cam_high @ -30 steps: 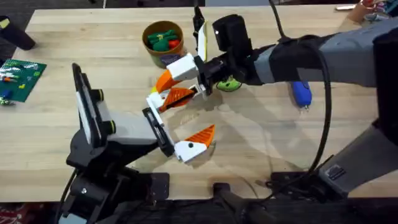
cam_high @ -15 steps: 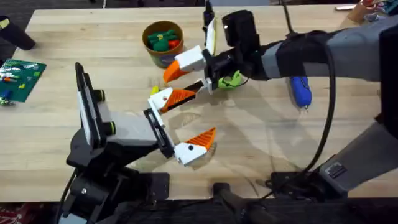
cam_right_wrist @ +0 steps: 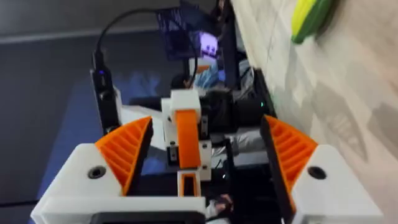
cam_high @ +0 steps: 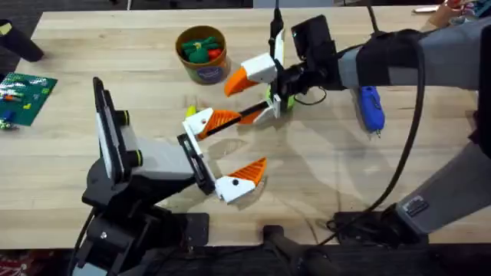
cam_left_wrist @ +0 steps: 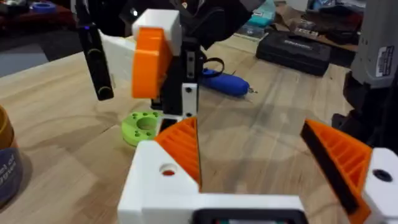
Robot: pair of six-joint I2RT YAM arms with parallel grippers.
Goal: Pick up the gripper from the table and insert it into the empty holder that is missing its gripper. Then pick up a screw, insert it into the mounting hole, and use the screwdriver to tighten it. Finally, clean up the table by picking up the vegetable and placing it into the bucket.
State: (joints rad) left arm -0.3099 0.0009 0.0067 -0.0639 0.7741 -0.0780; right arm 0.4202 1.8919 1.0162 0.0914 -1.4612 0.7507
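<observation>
Orange-padded and white, the right end effector (cam_high: 239, 101) hangs just above the desk (cam_high: 115, 61) with its two fingers spread wide and nothing between them; the right wrist view shows the same open gap (cam_right_wrist: 207, 124). Its tips point at the gripper (cam_high: 211, 120), which sits close in front of them but apart. The gripper's white base meets the black bracket at the front of the holder (cam_high: 153, 157). In the left wrist view the gripper (cam_left_wrist: 180, 149) rises from the white bar at the bottom edge, though whether it is fully seated cannot be told. Across from it stands the matching finger (cam_high: 244, 175), and together the pair form the left end effector (cam_high: 247, 139), wide open and empty.

A green part lies on the desk right under the right end effector; from the left wrist it shows as a flat green disc with holes (cam_left_wrist: 142, 126). The screwdriver (cam_high: 370, 107) lies farther right, beside the right arm's grey sleeve, well clear of the holder. Toward the far edge stands the bucket (cam_high: 201, 52), upright, with red and green toy vegetables inside. A green circuit board (cam_high: 23, 96) rests near the left edge.
</observation>
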